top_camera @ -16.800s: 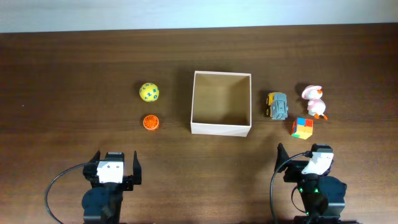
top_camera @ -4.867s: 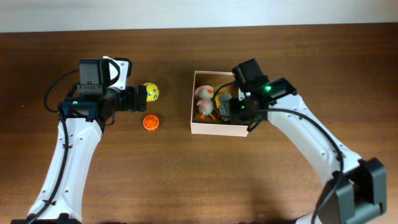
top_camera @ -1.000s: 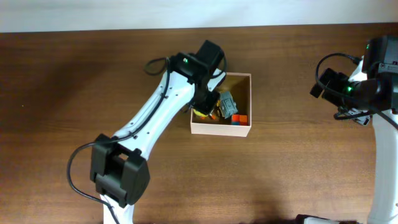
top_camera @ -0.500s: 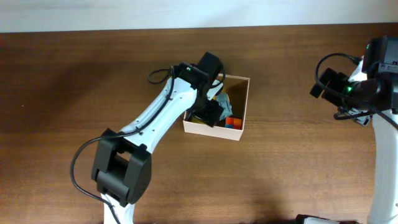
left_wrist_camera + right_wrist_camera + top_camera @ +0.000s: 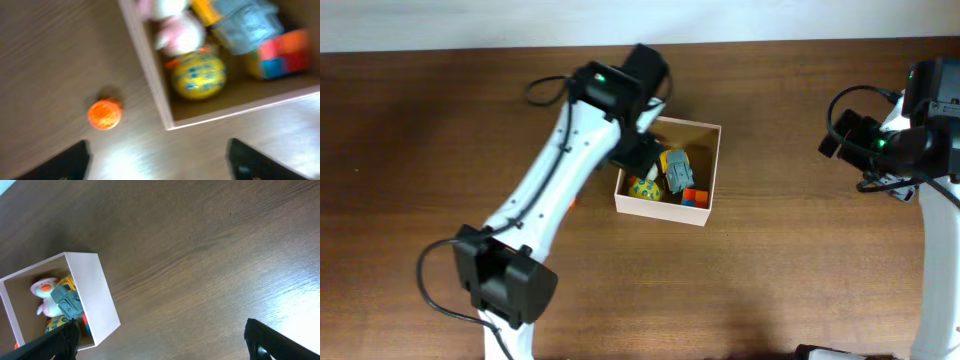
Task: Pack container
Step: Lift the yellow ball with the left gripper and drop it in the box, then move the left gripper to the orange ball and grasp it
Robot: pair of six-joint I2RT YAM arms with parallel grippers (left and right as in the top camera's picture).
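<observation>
The container (image 5: 665, 213), a cream-walled square box, holds a yellow ball (image 5: 643, 187), a grey and yellow toy truck (image 5: 676, 168) and a coloured cube (image 5: 694, 197). In the left wrist view a pink duck (image 5: 175, 35) also lies in the container (image 5: 150, 75). My left gripper (image 5: 160, 160) is open and empty, above the container's left wall (image 5: 638, 152). My right gripper (image 5: 162, 340) is open and empty, raised at the far right, well away from the container (image 5: 97, 295).
A small orange ball (image 5: 105, 113) lies on the brown wooden table just outside the container's left wall. In the overhead view my left arm covers it. My right arm (image 5: 920, 150) stands at the table's right edge.
The container has slid slightly left and turned a little. My left gripper has drawn back from inside it towards its upper left, and the yellow ball now lies in the box. The right arm has risen and shifted.
</observation>
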